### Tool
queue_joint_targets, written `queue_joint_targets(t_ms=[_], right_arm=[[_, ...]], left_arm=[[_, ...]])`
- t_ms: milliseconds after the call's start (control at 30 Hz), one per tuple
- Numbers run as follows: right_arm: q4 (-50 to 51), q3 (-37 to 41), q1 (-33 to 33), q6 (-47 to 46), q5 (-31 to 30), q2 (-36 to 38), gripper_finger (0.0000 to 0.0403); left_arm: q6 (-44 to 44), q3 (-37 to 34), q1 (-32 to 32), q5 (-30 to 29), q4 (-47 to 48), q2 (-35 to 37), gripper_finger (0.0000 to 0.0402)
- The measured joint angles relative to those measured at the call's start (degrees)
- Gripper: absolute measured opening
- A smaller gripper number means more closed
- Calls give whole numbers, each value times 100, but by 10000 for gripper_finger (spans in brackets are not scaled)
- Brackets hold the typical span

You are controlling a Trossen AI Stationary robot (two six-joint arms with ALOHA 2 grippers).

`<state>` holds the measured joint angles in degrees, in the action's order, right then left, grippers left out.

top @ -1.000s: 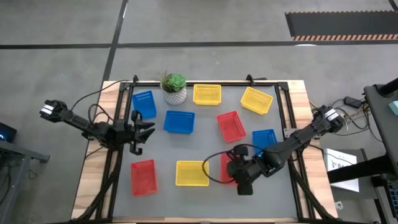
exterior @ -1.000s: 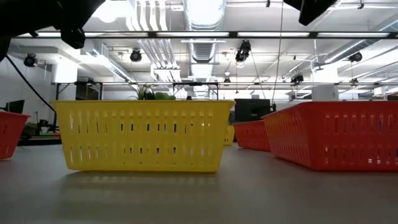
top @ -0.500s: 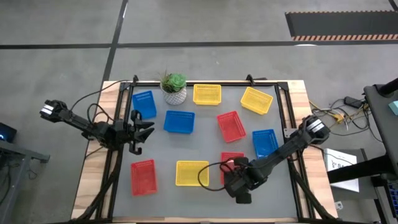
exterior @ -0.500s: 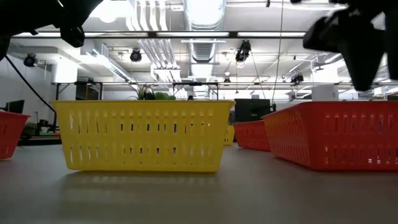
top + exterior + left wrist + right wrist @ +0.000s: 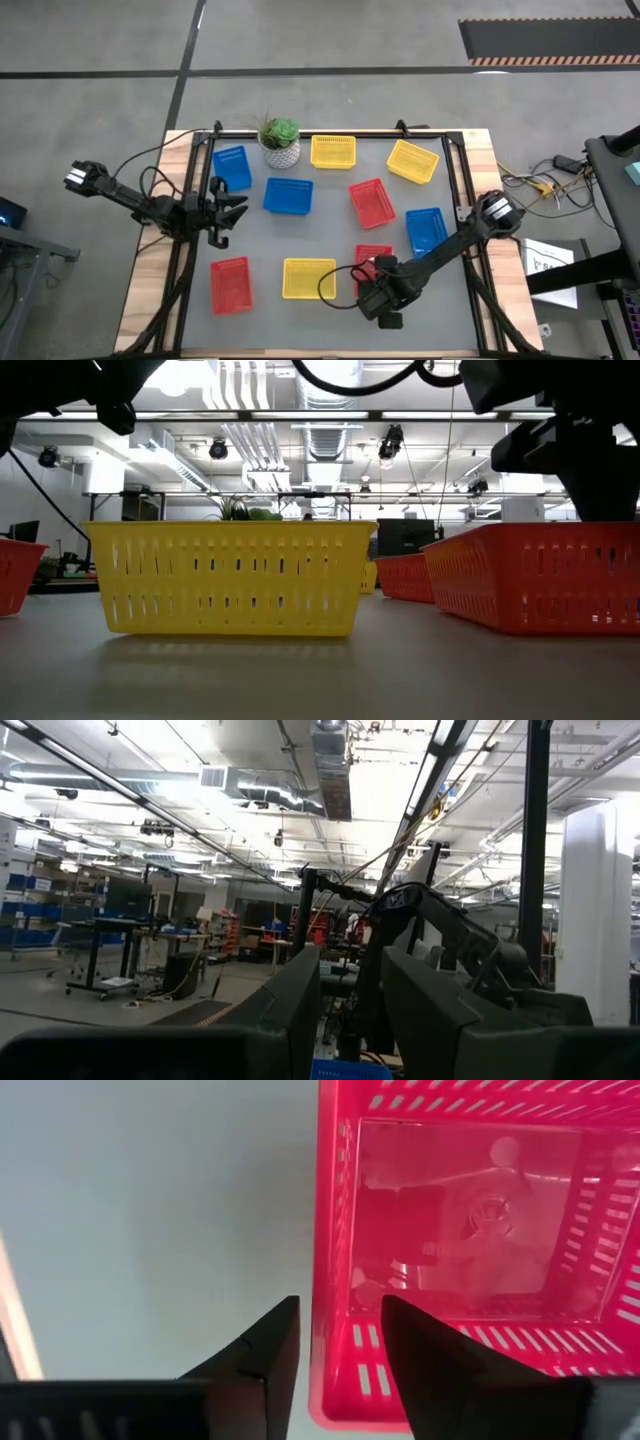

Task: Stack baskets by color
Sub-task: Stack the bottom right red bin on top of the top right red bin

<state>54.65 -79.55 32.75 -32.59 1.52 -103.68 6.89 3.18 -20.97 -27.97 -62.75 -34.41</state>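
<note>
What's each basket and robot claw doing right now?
Red basket, upright, empty, unstacked.
Right gripper, open, fingers astride that basket's wall.
Other eight baskets, upright, single, unstacked.
Left gripper, open, empty.
Potted plant, upright.

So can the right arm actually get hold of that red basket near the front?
Probably yes. The right gripper hangs right over the red basket, one finger inside its wall and one outside, and nothing sits in the way.
</note>
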Motion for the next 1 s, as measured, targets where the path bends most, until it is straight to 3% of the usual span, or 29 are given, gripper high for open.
queue_joint_targets(t_ms=[333, 667, 1000], right_arm=[[-8, 2, 0, -80, -3, -46, 17], [69, 2, 123, 115, -22, 67, 12], [85, 2, 624, 2357, -52, 557, 11]], left_arm=[[9, 0, 0, -65, 3, -4, 95], [7, 0, 0, -87, 18, -1, 95], [5, 0, 0, -105, 17, 4, 95]])
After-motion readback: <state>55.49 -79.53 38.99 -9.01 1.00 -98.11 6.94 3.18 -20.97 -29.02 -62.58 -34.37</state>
